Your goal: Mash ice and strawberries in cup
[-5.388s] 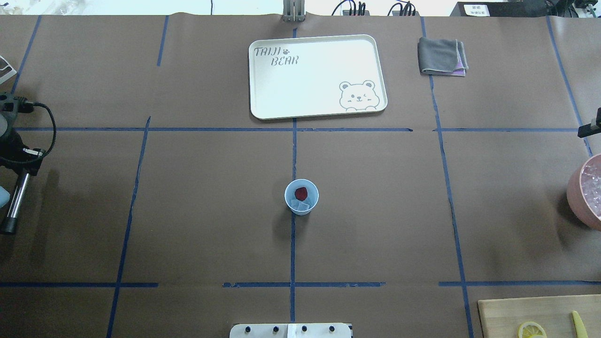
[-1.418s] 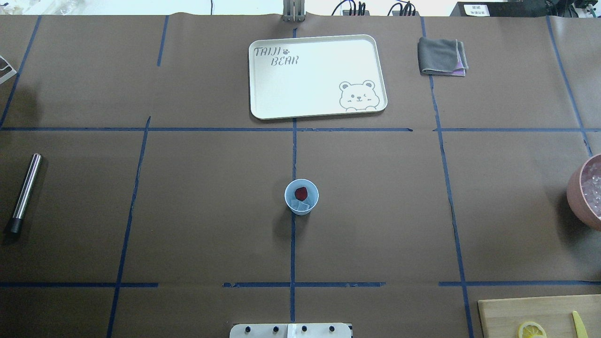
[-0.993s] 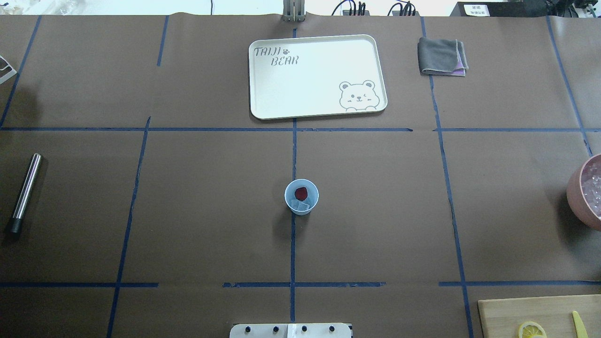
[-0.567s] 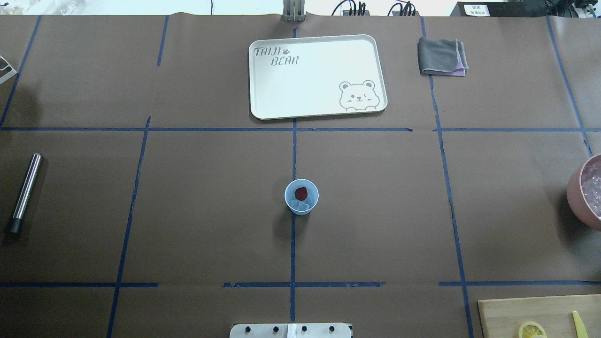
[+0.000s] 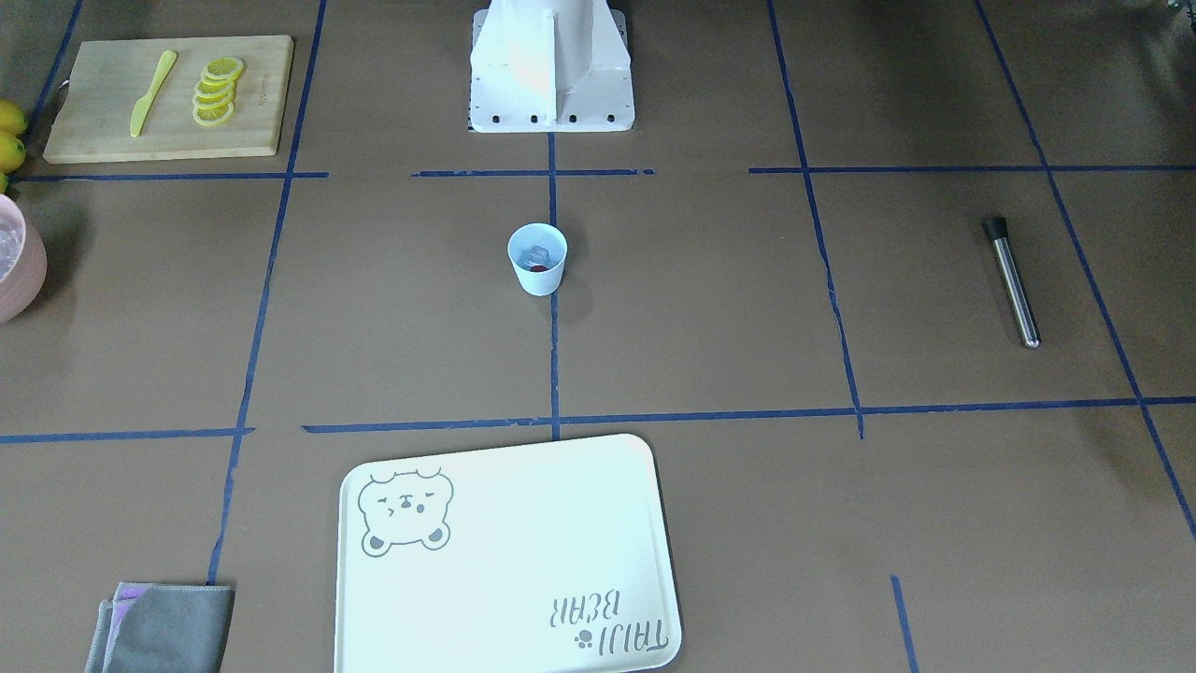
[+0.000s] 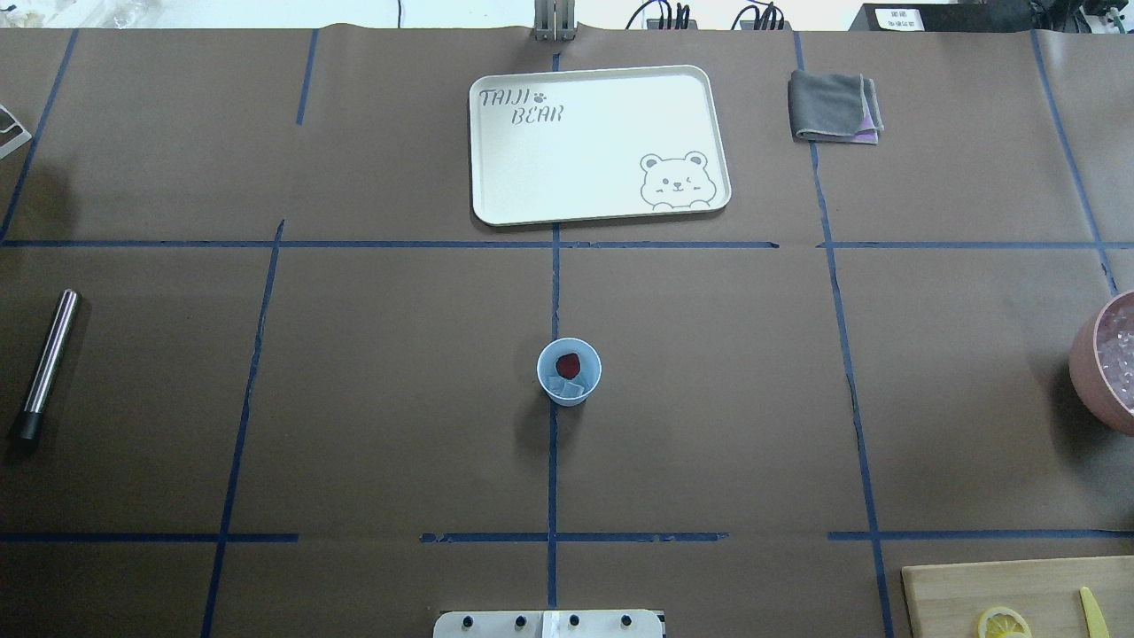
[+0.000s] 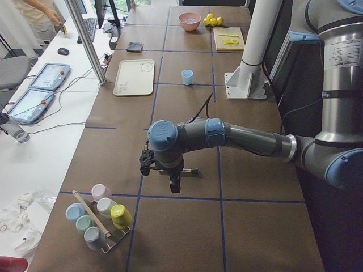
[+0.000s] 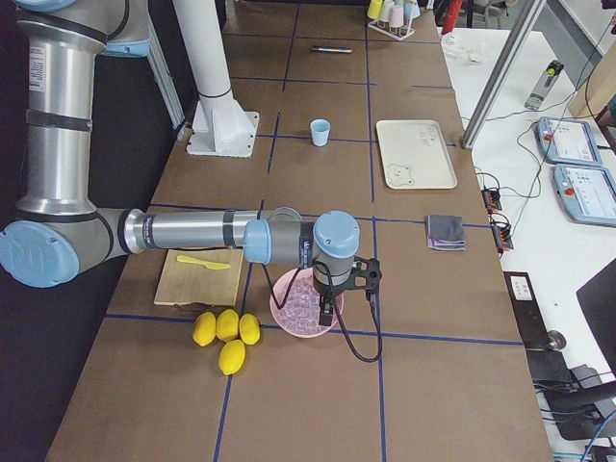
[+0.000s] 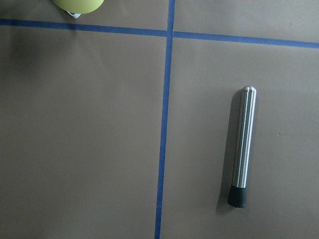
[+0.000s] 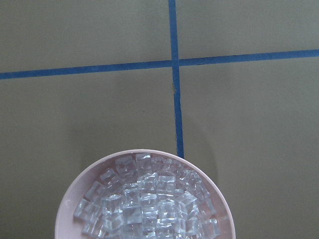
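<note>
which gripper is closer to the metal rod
Left. The left gripper hangs high above the metal rod; the right gripper is at the opposite table end, over the pink bowl.

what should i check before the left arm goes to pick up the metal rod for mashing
1. Cup upright at the table's middle: ok.
2. Strawberry and ice inside the cup: ok.
3. Metal rod lying flat, nothing on it: ok.
4. Whole rod shows in the left wrist view: ok.
5. Left pincer open for the grab: ok.
6. Right pincer away from the cup, above the pink bowl: ok.
</note>
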